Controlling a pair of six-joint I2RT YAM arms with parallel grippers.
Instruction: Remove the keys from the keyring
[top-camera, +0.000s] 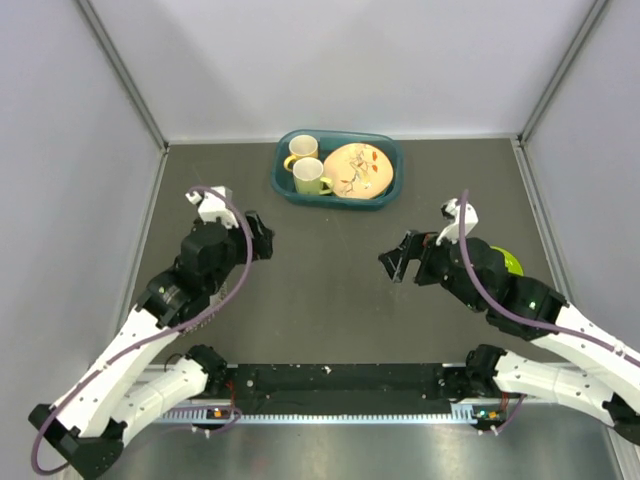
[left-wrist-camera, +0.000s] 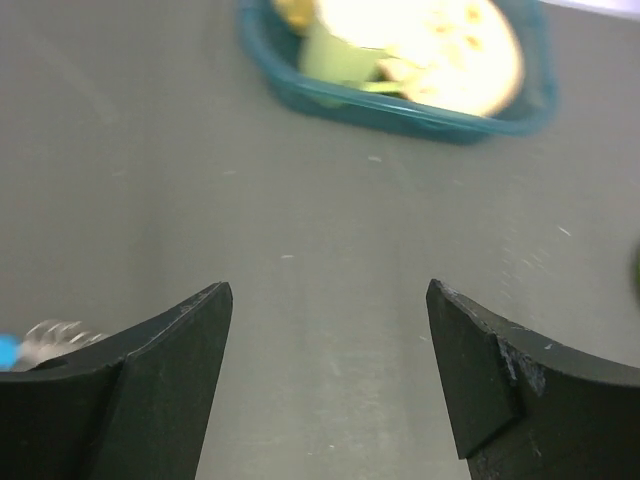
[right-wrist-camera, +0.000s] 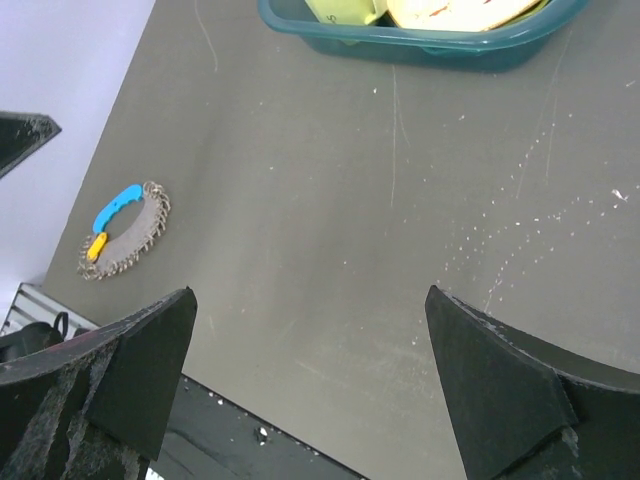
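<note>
**A:** Start at the left. How does that claw stand?

**B:** The left gripper (left-wrist-camera: 330, 300) is spread wide with only bare table (top-camera: 330, 300) between its fingers. It grips nothing.

**A:** And the keys?

**B:** In the right wrist view the keys (right-wrist-camera: 125, 232) lie flat on the table at about nine o'clock. They form a curled silvery bunch with a blue head piece and a small yellow one. They are well apart from both of that gripper's fingers. In the left wrist view a silvery bit with a blue tip peeks out at eight o'clock, just beside the left finger (left-wrist-camera: 170, 380). The keyring itself is too fine to pick out. From above the bunch is hidden.

**A:** What is in the container?

**B:** A teal bin (top-camera: 278, 178) sits at the table's twelve o'clock. At its nine o'clock side stand two mugs. The white mug (top-camera: 302, 148) has a yellow handle, and the pale green mug (top-camera: 310, 177) is just in front of it. The plate (top-camera: 357, 170), cream with small markings, fills the three o'clock side and touches the mugs.

**A:** The right claw?

**B:** The right gripper (right-wrist-camera: 310, 300) is also fully spread and empty, over bare table. At three o'clock in the top view a green object (top-camera: 508, 262) shows beside that arm, partly hidden.
</note>
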